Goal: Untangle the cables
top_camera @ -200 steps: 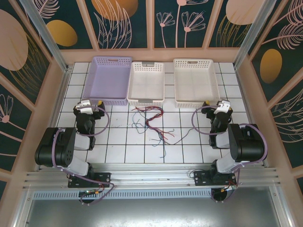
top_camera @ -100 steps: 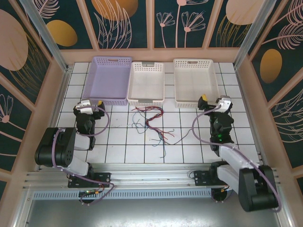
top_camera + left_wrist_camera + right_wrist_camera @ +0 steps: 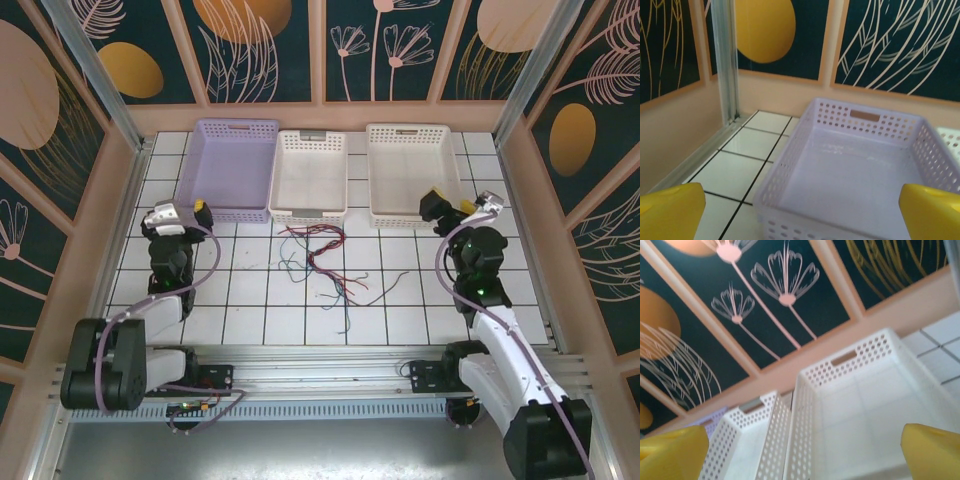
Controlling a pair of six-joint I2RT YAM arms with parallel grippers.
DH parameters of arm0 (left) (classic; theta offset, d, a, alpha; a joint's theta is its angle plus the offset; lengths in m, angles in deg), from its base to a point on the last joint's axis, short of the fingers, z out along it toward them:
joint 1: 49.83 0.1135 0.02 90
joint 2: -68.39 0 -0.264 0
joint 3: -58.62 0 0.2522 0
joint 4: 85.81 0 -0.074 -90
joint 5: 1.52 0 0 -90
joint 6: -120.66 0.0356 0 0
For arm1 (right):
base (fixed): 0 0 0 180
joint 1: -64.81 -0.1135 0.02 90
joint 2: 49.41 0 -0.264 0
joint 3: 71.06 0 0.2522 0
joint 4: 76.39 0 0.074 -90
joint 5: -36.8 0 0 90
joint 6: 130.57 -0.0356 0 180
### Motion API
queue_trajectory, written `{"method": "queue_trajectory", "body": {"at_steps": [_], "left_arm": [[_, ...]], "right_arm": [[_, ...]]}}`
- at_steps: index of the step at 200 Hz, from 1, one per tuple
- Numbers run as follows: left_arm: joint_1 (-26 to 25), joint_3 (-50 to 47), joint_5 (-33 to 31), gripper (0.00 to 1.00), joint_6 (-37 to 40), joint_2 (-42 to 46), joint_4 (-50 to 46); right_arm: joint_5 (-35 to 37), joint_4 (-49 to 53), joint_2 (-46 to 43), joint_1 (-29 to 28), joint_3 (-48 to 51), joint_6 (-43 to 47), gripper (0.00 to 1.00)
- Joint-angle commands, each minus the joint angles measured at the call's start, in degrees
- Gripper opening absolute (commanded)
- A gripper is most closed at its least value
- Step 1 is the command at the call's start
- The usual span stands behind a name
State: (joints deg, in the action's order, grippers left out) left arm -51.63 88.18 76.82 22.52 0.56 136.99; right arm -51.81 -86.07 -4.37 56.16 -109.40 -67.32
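The cables (image 3: 322,262) are lying in 1 loose tangle at the middle of the desk (image 3: 250,300), red, dark and blue-teal strands crossing each other. The tangle is starting just in front of the middle white basket (image 3: 310,137) and trailing toward the near edge, with 1 dark strand running off to the right.

3 baskets are sitting in a row along the far edge: a lilac basket (image 3: 197,165) at the left, the middle white one, and a right white basket (image 3: 372,175).

The left gripper (image 3: 185,208) is hovering near the left edge, just in front of the lilac basket's near-left corner. Its jaws are standing spread wide with nothing between them. In the left wrist view its yellow fingers (image 3: 670,210) are framing that basket (image 3: 860,170).

The right gripper (image 3: 462,202) is hovering by the near-right corner of the right white basket, jaws likewise gaping wide and gripping nothing. In the right wrist view it (image 3: 802,452) is facing that basket (image 3: 850,357). Both grippers are hanging well apart from the cables.
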Motion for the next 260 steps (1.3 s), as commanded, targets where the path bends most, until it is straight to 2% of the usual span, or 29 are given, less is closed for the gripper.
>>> {"method": "queue_trajectory", "body": {"at_steps": [1,40,57,73,93,126,162,213,260], "left_arm": [[0.33,2.77,6.01,0.99,-5.58,5.53,-11.04],[0.35,14.52,3.18,0.99,-18.30,12.40,-37.10],[0.31,20.00,7.56,0.99,-18.83,13.16,-45.29],[0.31,22.38,11.05,0.99,-22.04,13.87,-48.97],[0.30,22.15,11.94,0.99,-29.03,15.67,-51.08],[0.32,22.87,21.47,0.99,-25.91,14.04,-50.73],[0.38,25.87,17.02,0.99,-24.23,10.89,-57.96],[-0.86,25.56,17.47,0.98,-23.82,10.88,-58.18],[-3.26,26.40,14.54,0.96,-21.60,10.62,-59.83]], "right_arm": [[-0.97,4.82,0.36,-3.64,-4.49,-0.89,0.99],[3.55,12.86,2.60,-11.60,-9.92,0.81,0.99],[3.52,15.77,4.39,-14.06,-12.18,0.46,0.99],[4.27,18.34,6.43,-17.16,-14.07,0.12,0.99],[6.00,20.81,9.71,-20.84,-15.81,-0.69,0.99],[7.41,23.59,17.07,-25.63,-17.74,-2.52,0.96],[6.55,24.76,27.50,-29.21,-20.31,-3.60,0.92],[12.66,28.33,42.21,-32.48,-27.52,-3.67,0.85],[13.81,30.11,51.52,-32.99,-31.38,-5.06,0.78]]}}
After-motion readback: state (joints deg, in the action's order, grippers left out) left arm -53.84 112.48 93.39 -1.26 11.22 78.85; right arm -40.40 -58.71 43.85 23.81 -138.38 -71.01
